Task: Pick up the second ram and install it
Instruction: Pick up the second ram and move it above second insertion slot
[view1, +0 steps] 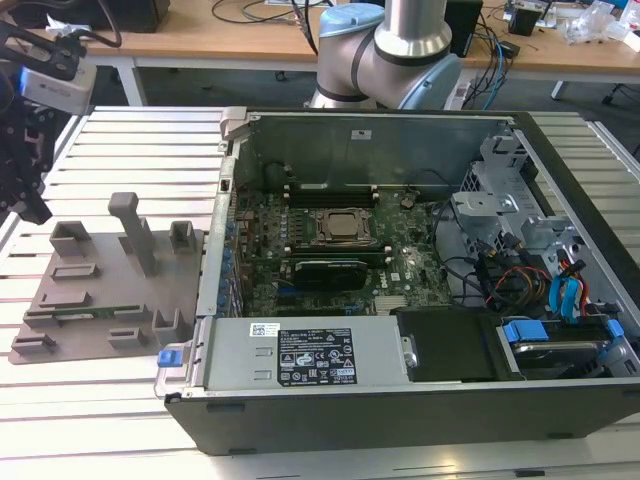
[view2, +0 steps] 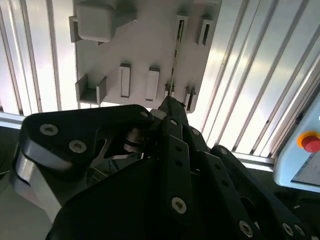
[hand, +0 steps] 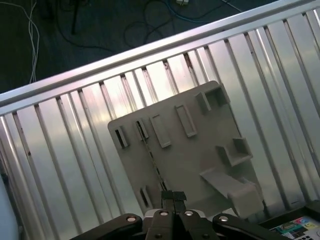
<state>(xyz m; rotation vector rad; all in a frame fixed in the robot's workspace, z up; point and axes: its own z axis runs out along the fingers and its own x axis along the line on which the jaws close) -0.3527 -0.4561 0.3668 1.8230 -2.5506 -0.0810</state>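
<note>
Lab: cabled benches (view1: 180, 42), alu worktable (view1: 130, 140)

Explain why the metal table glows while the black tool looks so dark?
Second wrist view: glare whitens the ribbed aluminium table slats, leaving the black tool backlit, nearly silhouetted. First wrist view: similar sheen on slats. Exterior view: even, soft light.

Wooden desk (view1: 200, 45) behind a slatted metal table (view1: 130, 150), dark cabled floor (hand: 60, 55)

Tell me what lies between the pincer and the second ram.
Nothing. In the first wrist view the pincer lines up with the second ram, which sits edgewise in the fixture plate; the stretch is bare.
</note>
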